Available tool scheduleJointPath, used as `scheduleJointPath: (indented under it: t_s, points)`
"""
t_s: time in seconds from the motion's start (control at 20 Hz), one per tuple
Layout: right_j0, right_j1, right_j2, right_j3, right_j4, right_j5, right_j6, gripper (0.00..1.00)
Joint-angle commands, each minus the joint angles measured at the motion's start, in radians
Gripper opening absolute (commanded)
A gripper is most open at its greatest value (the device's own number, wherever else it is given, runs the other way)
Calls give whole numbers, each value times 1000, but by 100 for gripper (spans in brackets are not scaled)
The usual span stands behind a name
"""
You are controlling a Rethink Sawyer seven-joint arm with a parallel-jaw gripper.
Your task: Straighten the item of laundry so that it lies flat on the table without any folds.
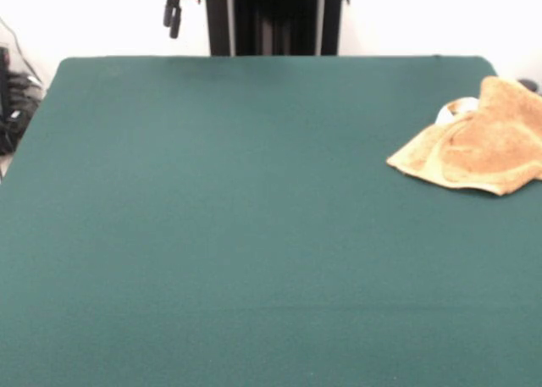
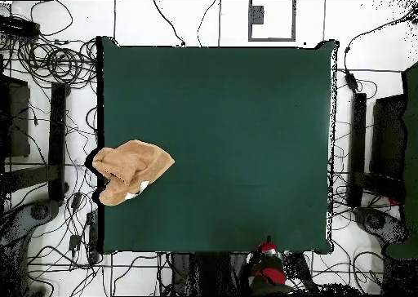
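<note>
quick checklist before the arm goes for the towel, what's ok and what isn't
1. Small tan-orange terry-cloth towel flat with no folds: not ok, it lies crumpled with layers folded over.
2. Towel fully on the dark green felt-topped table: not ok, in the overhead view it overlaps the table's edge.
3. White tag showing: ok, it peeks out at the towel's far side.
4. Tool clear of the towel: ok, drawn back at the table's far edge, well apart from it.
5. Tool open: ok.
6. Path across the table free: ok, nothing else lies on the felt.
</note>
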Motion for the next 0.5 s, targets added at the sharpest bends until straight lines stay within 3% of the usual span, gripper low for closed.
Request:
scheduleJointPath:
  t_s: [0.05,0.25,0.5]
  points:
    - [-61,-157,174,23,-156,419,-202,100]
    - [-30,-194,158,34,-172,438,-178,100]
    - [-29,-89,297,-44,-175,442,-99,100]
